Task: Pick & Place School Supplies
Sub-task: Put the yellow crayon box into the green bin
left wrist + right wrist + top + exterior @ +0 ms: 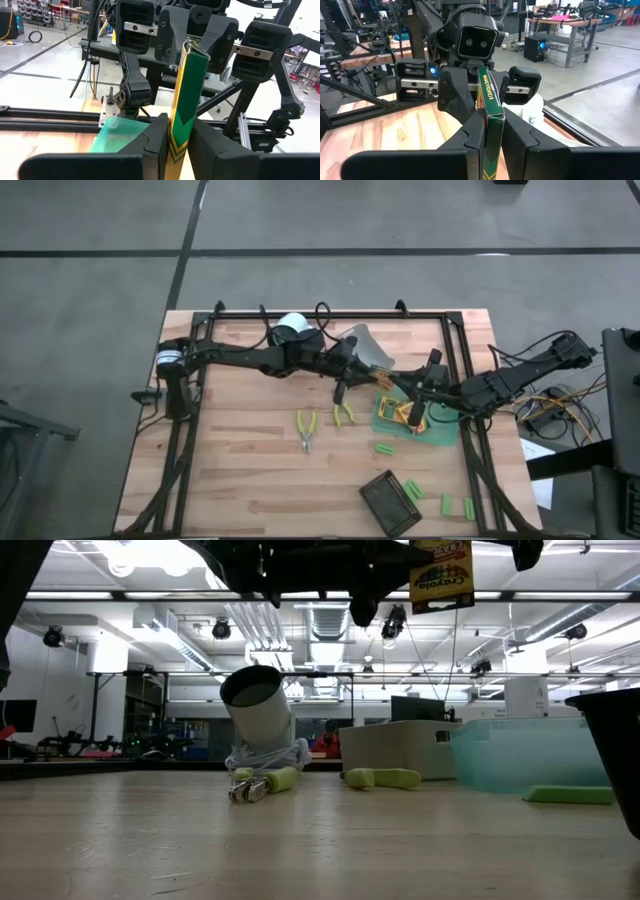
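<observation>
Crayon pack point(490, 107), a flat yellow-and-green box, hangs in the air between the two arms, above the green bin point(432, 428) at the right side of the worktop point(250, 470). Both tools pinch it at once: the left tool point(179, 142) clamps one end between its dark fingers, and the right tool point(490, 135) clamps the opposite end, each facing the other across the pack. In the low view the pack point(441, 575) shows high above the surface, well clear of everything below.

A handover looks to be in hand, and the risk lies in the release. If both tools pull while both grip, the thin box may bend or tear. If one lets go before the other holds firmly, the pack may swing or drop and miss the bin.

Two yellow-handled pliers point(306, 427) lie near mid-worktop, and small green blocks point(385, 449) sit scattered toward the dark tray point(385, 505); a low sweep by either arm could knock them. A white roll point(258, 705) stands tilted behind.
</observation>
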Robot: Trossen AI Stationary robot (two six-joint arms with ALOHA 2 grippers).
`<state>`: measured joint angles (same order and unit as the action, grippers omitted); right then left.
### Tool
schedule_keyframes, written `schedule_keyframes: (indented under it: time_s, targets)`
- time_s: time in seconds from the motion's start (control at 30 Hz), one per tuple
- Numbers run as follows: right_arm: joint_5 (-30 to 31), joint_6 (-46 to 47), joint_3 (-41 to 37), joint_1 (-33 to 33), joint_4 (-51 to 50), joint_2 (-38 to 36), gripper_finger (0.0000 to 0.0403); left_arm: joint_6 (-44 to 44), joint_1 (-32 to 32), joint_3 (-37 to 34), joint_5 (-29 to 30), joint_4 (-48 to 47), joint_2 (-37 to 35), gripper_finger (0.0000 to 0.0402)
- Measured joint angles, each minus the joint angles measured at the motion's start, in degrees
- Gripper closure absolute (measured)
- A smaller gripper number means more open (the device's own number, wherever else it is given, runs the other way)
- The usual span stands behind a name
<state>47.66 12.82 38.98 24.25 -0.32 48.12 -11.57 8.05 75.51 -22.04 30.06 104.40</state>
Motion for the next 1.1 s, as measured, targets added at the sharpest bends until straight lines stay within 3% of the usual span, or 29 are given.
schedule_keyframes:
  time_s: [0.4,0.73,0.93,1.1]
  targets:
    - [-0.09,-0.07,0.00,-0.02,0.09,0.00,0.0365,2.48,-0.04,0.31,0.88,-0.15,0.00,0.0337]
    - [-0.09,0.11,0.00,-0.02,0.16,0.00,0.0364,-5.10,0.02,0.26,0.83,-0.11,0.00,0.0336]
    - [-0.09,0.04,0.00,-0.02,0.13,0.02,0.0364,-3.11,0.21,0.22,0.85,-0.06,0.00,0.0337]
    - [-0.24,0.04,0.00,-0.02,0.27,0.11,0.0364,-3.42,1.12,0.22,-2.03,-0.07,0.02,0.0336]
